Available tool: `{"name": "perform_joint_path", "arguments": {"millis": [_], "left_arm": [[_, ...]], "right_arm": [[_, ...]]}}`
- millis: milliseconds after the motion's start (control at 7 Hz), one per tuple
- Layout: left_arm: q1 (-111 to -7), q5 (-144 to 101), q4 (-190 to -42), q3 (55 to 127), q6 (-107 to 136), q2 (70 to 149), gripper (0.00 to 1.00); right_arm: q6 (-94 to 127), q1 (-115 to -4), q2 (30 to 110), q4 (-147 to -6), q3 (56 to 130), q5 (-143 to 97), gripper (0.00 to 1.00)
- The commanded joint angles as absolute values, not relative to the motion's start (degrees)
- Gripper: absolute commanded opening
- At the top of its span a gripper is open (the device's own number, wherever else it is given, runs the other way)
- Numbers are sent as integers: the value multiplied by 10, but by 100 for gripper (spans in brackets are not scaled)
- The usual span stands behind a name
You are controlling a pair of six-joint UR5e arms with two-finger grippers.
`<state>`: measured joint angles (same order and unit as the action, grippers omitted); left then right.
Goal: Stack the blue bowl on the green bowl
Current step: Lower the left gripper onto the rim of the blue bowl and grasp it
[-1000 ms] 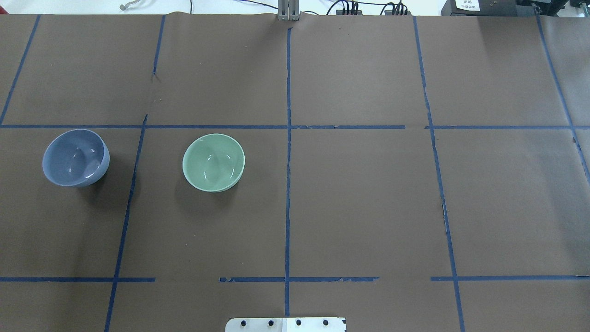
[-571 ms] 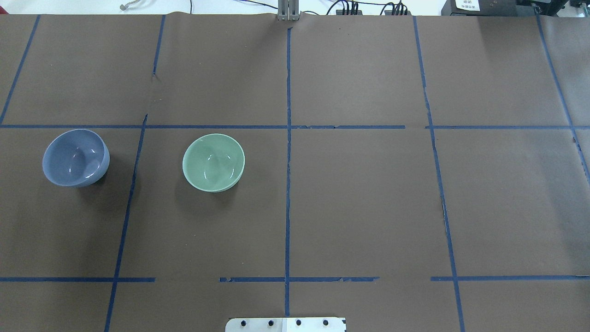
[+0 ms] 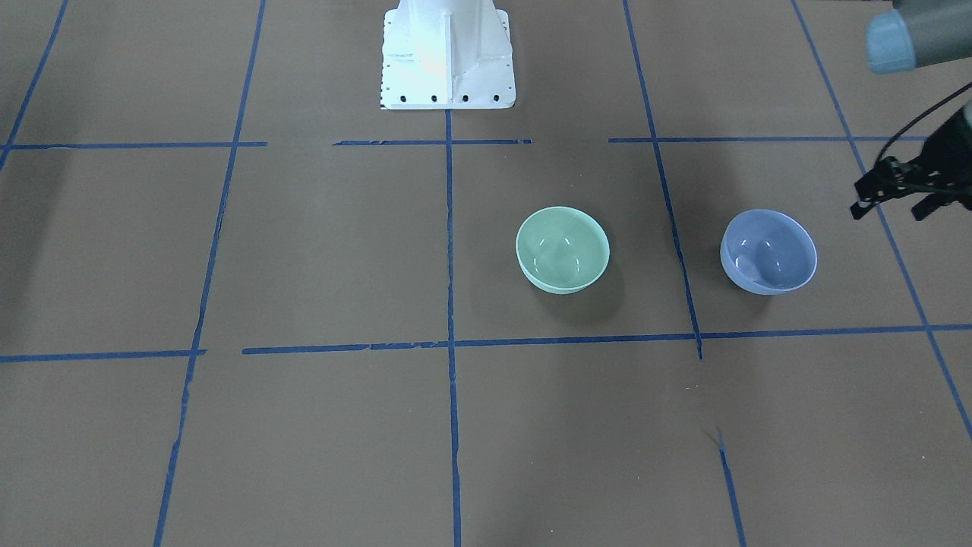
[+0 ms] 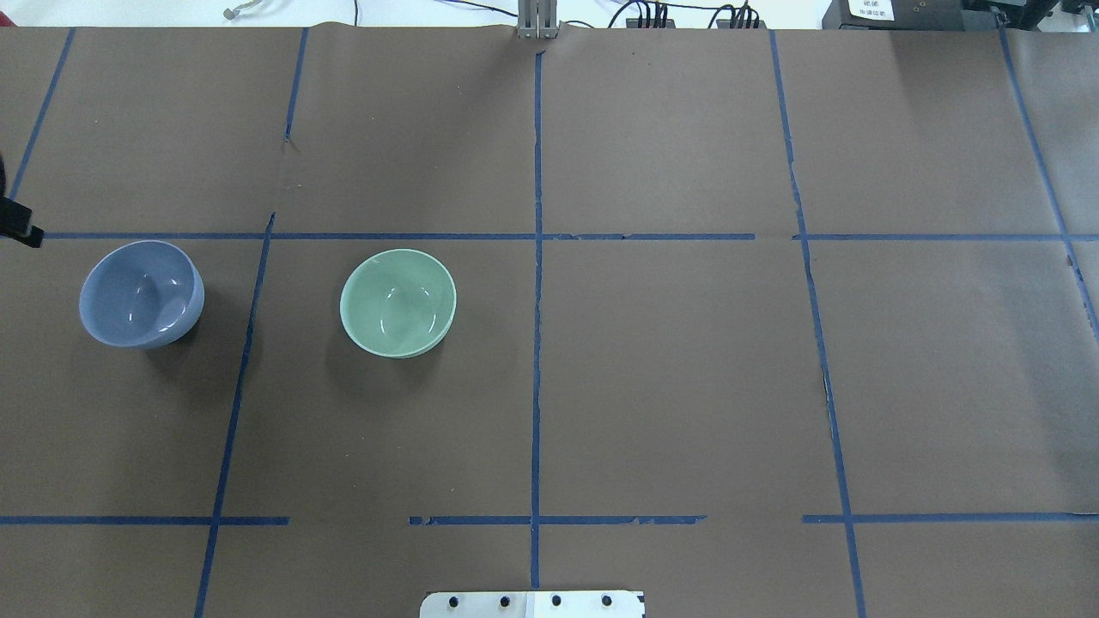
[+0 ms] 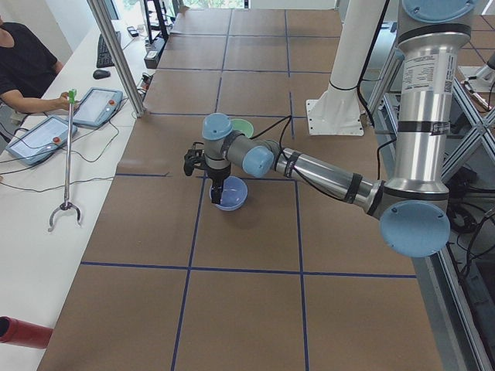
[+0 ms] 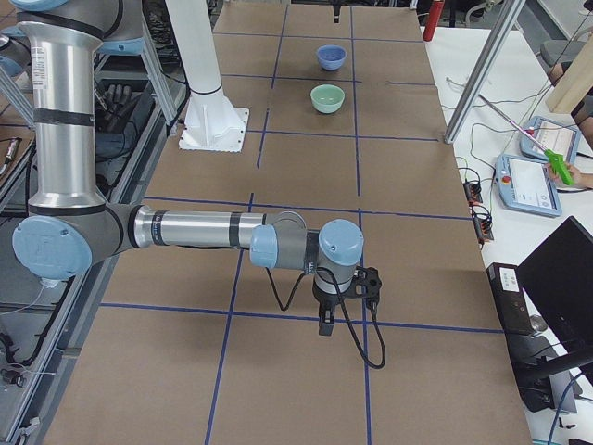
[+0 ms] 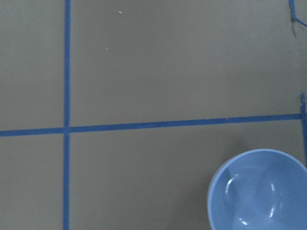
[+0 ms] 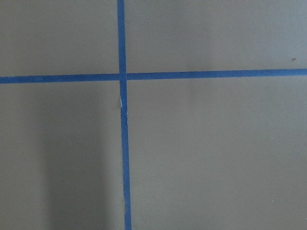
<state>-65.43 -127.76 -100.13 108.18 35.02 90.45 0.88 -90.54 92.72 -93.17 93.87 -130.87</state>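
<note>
The blue bowl stands upright at the table's left, also in the front view and at the lower right of the left wrist view. The green bowl stands upright to its right, a gap apart, also in the front view. Both are empty. My left gripper hangs close by the blue bowl, on its outer side; it is open. My right gripper is far off on the table's right side and points down; its state cannot be told.
Blue tape lines grid the brown table cover. The white robot base stands at the robot's edge. In the left side view an operator, tablets and a grabber stick are along the far side.
A black part of the left arm has come into the overhead view at its left edge, beside the blue bowl. Both bowls are where they were.
</note>
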Motion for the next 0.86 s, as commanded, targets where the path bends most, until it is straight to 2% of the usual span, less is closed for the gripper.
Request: {"name": "perform_joint_path", "arguments": {"millis": [0,714], "left_arm": [[-572,-1229,-1121,1032,452,904,100],[-570,-1230,-1153,969,432,898,100]], "right_arm": [[9,-905,927,-932,939,-1309,100],[9,-905,927,-932,939,-1309,100]]}}
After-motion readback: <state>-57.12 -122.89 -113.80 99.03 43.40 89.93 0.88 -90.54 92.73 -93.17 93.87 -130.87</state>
